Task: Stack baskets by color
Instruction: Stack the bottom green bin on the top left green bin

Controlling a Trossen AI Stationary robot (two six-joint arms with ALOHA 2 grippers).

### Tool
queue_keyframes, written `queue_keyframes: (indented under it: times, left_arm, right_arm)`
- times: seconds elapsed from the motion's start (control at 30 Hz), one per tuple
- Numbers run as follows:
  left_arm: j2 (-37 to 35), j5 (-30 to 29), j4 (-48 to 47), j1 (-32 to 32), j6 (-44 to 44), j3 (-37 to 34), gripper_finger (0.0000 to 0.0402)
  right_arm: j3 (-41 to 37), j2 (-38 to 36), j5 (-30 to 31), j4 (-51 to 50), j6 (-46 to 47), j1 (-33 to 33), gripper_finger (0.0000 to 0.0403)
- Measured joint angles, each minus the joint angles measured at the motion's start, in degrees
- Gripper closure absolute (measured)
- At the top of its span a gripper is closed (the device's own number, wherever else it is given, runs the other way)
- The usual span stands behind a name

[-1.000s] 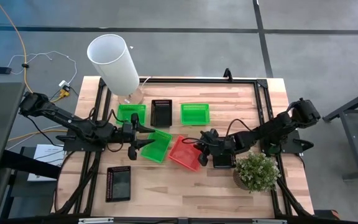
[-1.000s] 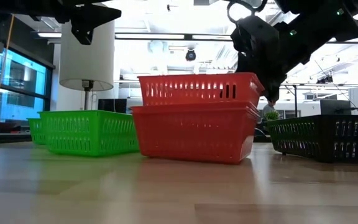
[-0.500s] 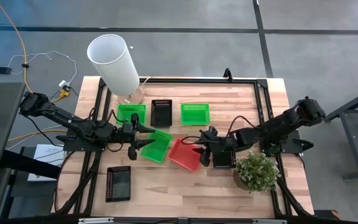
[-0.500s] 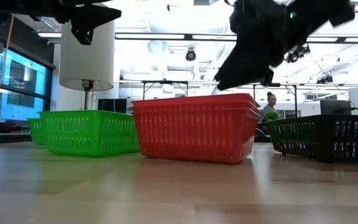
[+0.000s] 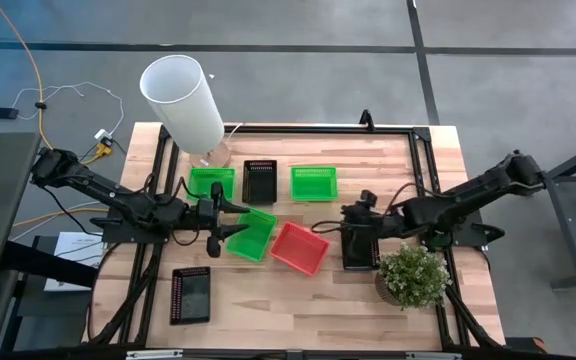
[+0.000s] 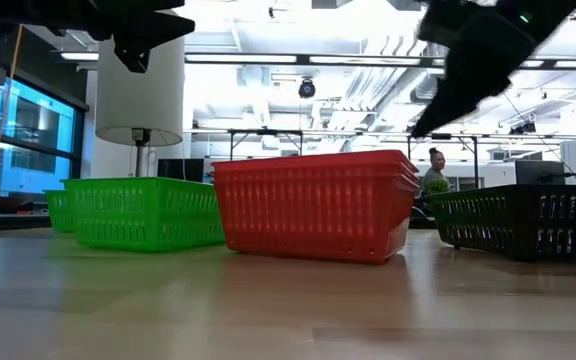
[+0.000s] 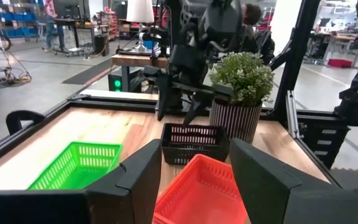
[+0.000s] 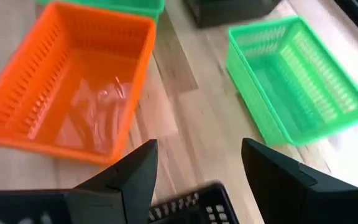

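Note:
A stack of nested red baskets (image 5: pixel 300 247) rests on the table's middle, also in the low view (image 6: pixel 313 205). Three green baskets lie apart: one (image 5: pixel 250 234) left of the red stack, two farther back (image 5: pixel 212 181) (image 5: pixel 314 183). Black baskets sit at the far side (image 5: pixel 260 180), near left (image 5: pixel 190 295) and right of the red stack (image 5: pixel 360 250). My right gripper (image 5: pixel 340 222) hangs open above the black basket's edge, clear of the red stack (image 8: pixel 73 112). My left gripper (image 5: pixel 240 220) is open, held level above the near green basket.
A tall white cylinder (image 5: pixel 183 100) stands at the far left corner. A potted plant (image 5: pixel 413 275) sits near right, close to my right arm. A black frame rims the table (image 5: pixel 318 128). Bare wood lies along the near edge (image 5: pixel 288 310).
My right gripper has opened and let go of the upper red basket, which has dropped into the red basket below it and sits nested. The gripper has then risen and drawn back toward the table's right edge, rolling as it went.

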Motion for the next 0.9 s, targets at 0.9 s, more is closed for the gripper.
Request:
queue_keyframes:
  times: [0.9]
  left_arm:
    - [-0.02, 2.13, -0.17, 6.88, 6.4, 0.0, 0.0222]
  right_arm:
    - [-19.07, -10.24, -9.83, 57.91, -27.86, -14.51, 0.0182]
